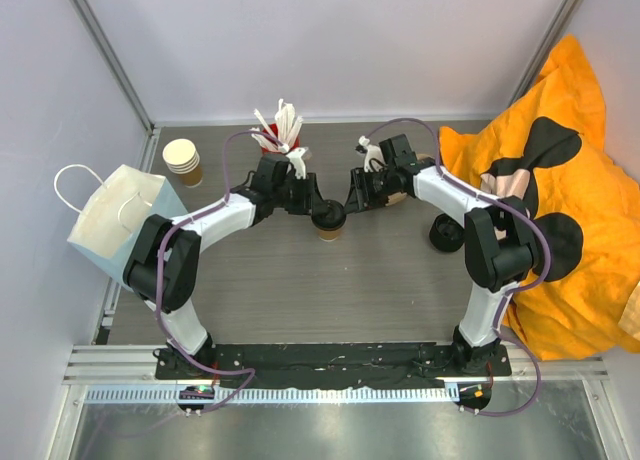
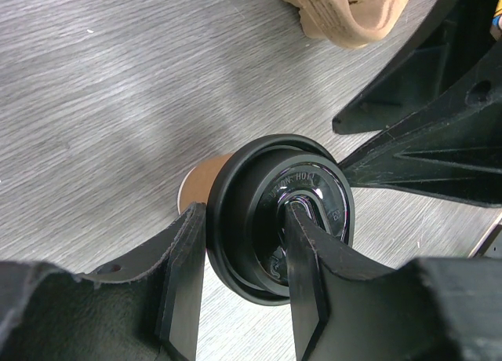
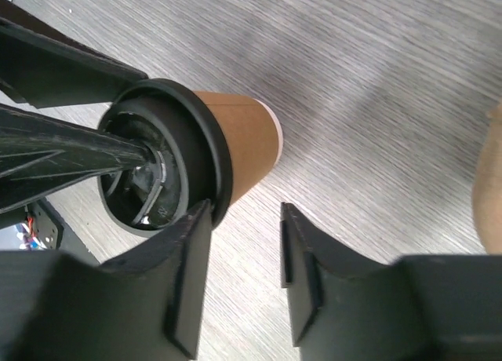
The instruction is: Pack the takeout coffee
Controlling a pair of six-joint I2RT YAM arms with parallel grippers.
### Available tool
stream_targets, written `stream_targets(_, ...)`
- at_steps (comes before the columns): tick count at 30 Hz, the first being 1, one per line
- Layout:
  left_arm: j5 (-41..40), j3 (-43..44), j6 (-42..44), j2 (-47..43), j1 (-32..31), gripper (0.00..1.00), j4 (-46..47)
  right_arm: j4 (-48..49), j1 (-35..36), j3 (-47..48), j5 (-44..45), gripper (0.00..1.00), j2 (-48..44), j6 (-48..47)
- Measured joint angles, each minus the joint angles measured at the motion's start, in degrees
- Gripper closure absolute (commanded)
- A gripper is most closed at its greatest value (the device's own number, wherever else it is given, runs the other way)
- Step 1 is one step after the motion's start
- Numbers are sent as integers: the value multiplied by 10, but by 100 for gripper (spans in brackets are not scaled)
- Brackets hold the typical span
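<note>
The takeout coffee (image 1: pixel 328 223) is a tan paper cup with a black lid, standing mid-table between both grippers. My left gripper (image 1: pixel 318 212) reaches it from the left. In the left wrist view my gripper (image 2: pixel 243 220) is shut on the lid (image 2: pixel 267 212): one finger sits in the lid's top recess and the other is against the outside of its rim. The tan cup wall (image 2: pixel 200 184) shows behind. My right gripper (image 1: pixel 352 198) is open and empty (image 3: pixel 245 213). Its left finger touches the lid rim (image 3: pixel 188 141), and the cup (image 3: pixel 239 137) lies outside the gap.
A moulded cardboard carrier (image 1: pixel 400 192) (image 2: pixel 345 12) lies behind the right gripper. A red cup of white sticks (image 1: pixel 278 130) stands at the back. A stack of tan cups (image 1: pixel 183 160) and a white paper bag (image 1: pixel 115 220) are on the left. A spare black lid (image 1: pixel 447 232) and an orange cloth (image 1: pixel 560 180) are on the right.
</note>
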Motion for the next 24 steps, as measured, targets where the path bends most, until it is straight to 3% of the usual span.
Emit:
stream_targets(5,0,1,2,1,-3,69,6,-22,-22,4,-24,43,0,-8)
stream_targets(17,3,16,3,2,-3,66,-22,-25,-30,27,-118,42,0,17)
stream_targets(24,16,20,2,4,9,51,-31,-8,-30,27,-132,42,1,36)
